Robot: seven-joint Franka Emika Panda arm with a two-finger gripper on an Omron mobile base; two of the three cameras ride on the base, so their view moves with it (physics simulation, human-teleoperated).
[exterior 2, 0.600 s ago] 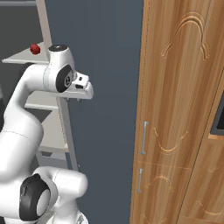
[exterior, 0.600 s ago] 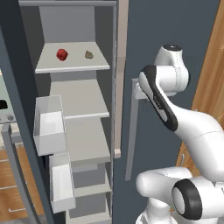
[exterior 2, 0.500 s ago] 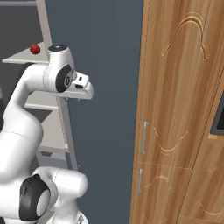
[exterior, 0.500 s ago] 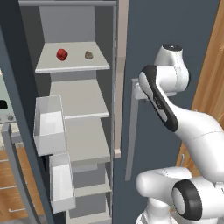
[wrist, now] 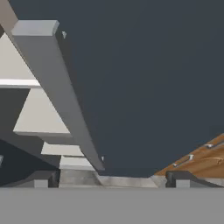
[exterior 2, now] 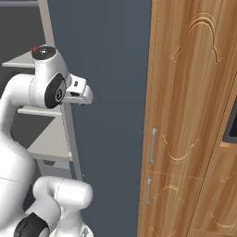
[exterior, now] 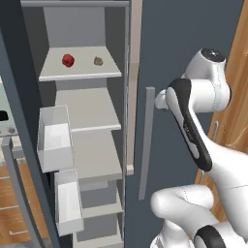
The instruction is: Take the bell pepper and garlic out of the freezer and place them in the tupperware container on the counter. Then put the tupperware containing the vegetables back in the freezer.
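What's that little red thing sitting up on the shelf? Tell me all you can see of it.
That is the bell pepper: small, glossy, red and lumpy. It sits on the upper light grey shelf inside the open freezer, toward the left. The garlic, a beige-grey bulb, rests to its right, apart from it. Nothing but the shelf touches it. A sliver of red also peeks over the arm in the right base view.

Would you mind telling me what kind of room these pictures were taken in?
Most likely a kitchen: an open freezer with grey shelves holds a bell pepper and garlic, with white door bins and wooden cabinets beside it.
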